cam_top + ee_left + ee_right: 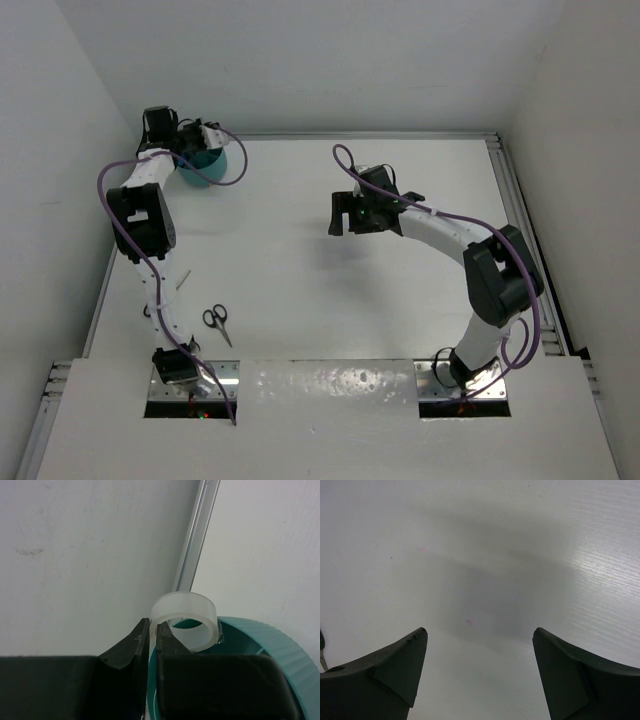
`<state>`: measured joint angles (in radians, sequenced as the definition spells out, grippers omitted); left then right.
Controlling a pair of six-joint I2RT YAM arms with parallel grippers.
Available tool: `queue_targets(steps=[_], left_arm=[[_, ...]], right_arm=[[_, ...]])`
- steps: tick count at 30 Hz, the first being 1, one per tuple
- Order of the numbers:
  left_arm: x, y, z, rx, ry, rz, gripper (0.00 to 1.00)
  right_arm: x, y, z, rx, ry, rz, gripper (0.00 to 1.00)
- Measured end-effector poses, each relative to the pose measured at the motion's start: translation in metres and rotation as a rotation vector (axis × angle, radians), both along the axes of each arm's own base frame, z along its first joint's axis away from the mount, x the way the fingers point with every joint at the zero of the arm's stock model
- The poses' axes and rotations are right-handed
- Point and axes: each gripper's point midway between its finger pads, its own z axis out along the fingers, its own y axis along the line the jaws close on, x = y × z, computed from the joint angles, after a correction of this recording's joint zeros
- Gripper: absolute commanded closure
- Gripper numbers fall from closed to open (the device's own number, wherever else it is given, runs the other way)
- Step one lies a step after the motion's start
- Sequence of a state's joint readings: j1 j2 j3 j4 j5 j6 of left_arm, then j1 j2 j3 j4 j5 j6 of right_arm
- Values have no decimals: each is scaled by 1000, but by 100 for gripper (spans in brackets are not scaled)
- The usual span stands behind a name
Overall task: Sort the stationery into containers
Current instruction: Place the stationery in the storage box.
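**A:** What do we see of the surface and the room?

**B:** We have a flat white table [330,290] boxed in by plain white walls [300,60]. A silver metal rail [197,535] runs along the table's edge by the far-left corner.

**A:** And the task's pieces?

**B:** The round teal ribbed plastic cup [208,168] sits in that far-left corner, near the rail. Our left gripper [153,632] hangs at its rim. The jaws are pressed together on the wall of a translucent whitish tape ring [186,611], held just above the cup's edge. The small black-handled steel scissors [216,322] lie flat near the left arm's base, well apart from the cup.

**A:** And the right side?

**B:** Our right gripper [479,629] hovers over the table right of centre. Its jaws are spread wide, with only white surface showing between them.

**A:** What can't we make out?

**B:** From above, the left arm covers much of the cup. The wrist view gives us only an arc of rim and a bit of inner wall, so we cannot tell what lies inside. A dark sliver [322,650] at the left edge of the right wrist view is cut off, and we cannot name it.
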<state>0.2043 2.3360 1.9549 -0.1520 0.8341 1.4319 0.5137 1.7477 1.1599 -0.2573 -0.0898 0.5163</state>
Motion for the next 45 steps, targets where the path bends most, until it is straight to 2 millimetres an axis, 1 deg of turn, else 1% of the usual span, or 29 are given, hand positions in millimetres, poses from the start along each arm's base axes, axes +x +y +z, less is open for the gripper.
queue_targets(steps=[16, 24, 28, 29, 32, 33, 34, 36, 38, 45], left_arm=[[1, 5, -4, 45, -11, 8, 100], [1, 15, -7, 57, -9, 29, 100], [1, 16, -8, 61, -13, 32, 99], [1, 16, -9, 63, -15, 31, 97], [1, 16, -12, 69, -27, 28, 78], [3, 16, -10, 76, -41, 27, 62], [5, 16, -6, 84, -65, 22, 55], [8, 17, 1, 86, -94, 21, 45], [11, 17, 6, 88, -117, 25, 42], [12, 17, 10, 75, -125, 26, 42]], right_arm=[[1, -3, -1, -20, -5, -3, 15], [2, -7, -3, -47, -21, 5, 15], [2, -8, -3, -53, -20, 12, 15], [2, -8, -3, -53, -21, 13, 15], [3, -7, -1, -51, -24, 12, 15], [3, -7, -1, -50, -24, 12, 15], [3, -7, -1, -51, -24, 12, 15], [3, -7, -1, -51, -23, 12, 15], [3, -7, -2, -51, -23, 12, 15], [3, -7, -1, -51, -23, 11, 15]])
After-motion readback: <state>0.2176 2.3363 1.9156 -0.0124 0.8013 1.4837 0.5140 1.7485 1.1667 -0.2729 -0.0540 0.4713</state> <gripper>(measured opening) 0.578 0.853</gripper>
